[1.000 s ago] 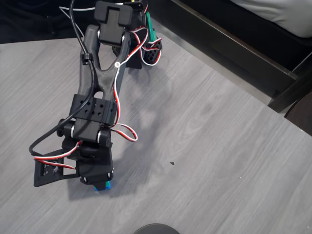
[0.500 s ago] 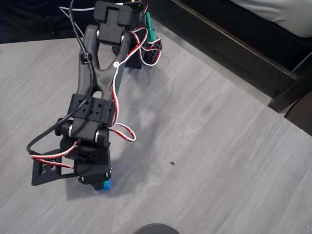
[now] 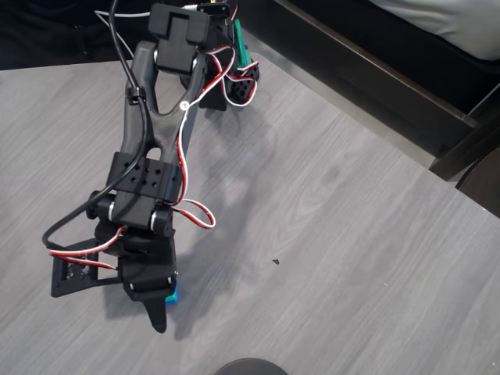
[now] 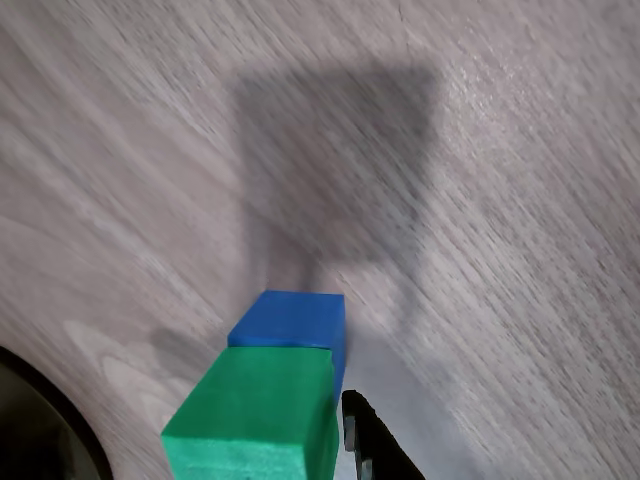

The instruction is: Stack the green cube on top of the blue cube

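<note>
Grey wood-grain surface [image 3: 351,234]: being occupied by all items. Black arm [image 3: 152,148]: being extended downward in overhead view. Fingers [image 3: 162,306]: spread apart, gripping nothing. Green cube [image 4: 255,415]: resting atop blue cube [image 4: 292,320], slightly offset.

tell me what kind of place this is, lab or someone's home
Probably a home, perhaps a bedroom, though that is a guess. The arm works on a grey wood-grain table beside a dark furniture frame with pale bedding or cushion on it. Nothing lab-like is in sight.
</note>
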`<control>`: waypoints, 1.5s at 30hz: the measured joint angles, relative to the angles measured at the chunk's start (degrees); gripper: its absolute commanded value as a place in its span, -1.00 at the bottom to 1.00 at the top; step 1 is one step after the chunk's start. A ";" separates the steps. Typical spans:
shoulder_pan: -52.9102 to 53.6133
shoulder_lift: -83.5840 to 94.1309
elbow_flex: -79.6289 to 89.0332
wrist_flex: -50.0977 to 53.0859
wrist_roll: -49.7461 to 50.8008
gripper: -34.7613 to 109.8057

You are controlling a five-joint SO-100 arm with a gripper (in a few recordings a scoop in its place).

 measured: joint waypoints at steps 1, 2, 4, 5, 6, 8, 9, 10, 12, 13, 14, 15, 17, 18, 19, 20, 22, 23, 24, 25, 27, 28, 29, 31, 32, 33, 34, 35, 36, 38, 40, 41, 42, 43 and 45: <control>0.00 0.00 0.00 0.00 0.00 0.05; 0.00 0.00 0.00 0.26 0.00 0.06; 0.00 0.26 0.00 1.49 -0.35 0.06; 0.00 0.88 0.00 2.20 -0.35 0.06; 0.00 1.93 0.00 3.08 -0.35 0.06; 0.00 4.66 0.00 4.66 -0.35 0.06; 0.00 6.24 0.00 5.27 -0.35 0.06; 0.00 7.82 0.00 6.15 -0.35 0.06; 0.00 11.16 0.00 8.17 -0.35 0.06; 0.00 12.39 -0.09 8.79 -0.35 0.06; 0.00 13.89 -0.09 9.76 -0.26 0.06; 0.00 15.56 0.09 11.51 0.09 0.06; -0.35 21.01 0.35 15.47 1.23 0.06; -0.79 23.82 0.62 17.14 1.67 0.06; -1.23 25.58 0.44 17.23 1.49 0.06; -1.41 26.81 0.62 18.11 1.58 0.06; -3.52 30.41 4.57 15.38 4.13 0.06; -5.27 34.72 9.23 11.69 4.39 0.06; -8.09 41.40 15.82 8.26 4.31 0.06; -10.02 49.57 23.73 6.94 4.57 0.06; -12.30 68.12 40.96 6.15 5.27 0.03; -12.22 77.70 49.13 6.24 5.71 -0.07; -12.83 87.28 56.69 6.50 5.89 -0.16; -13.54 104.85 67.59 7.21 6.15 -0.41; -13.01 110.92 71.72 8.09 6.94 -0.52; -13.36 114.96 74.44 8.61 6.94 -0.52; -14.24 117.33 76.46 9.14 7.03 -0.52; -14.50 119.00 78.05 9.58 7.29 -0.52; -14.50 119.62 79.45 9.84 8.17 -0.52; -16.35 120.85 82.09 9.93 9.32 -0.52; -16.88 122.52 84.55 9.93 10.46 -0.52; -17.58 123.31 85.69 9.93 10.63 -0.52; -18.19 123.57 86.57 9.93 10.90 -0.52; -17.93 123.66 87.19 9.93 11.16 -0.52; -18.11 123.66 88.68 9.93 11.60 -0.52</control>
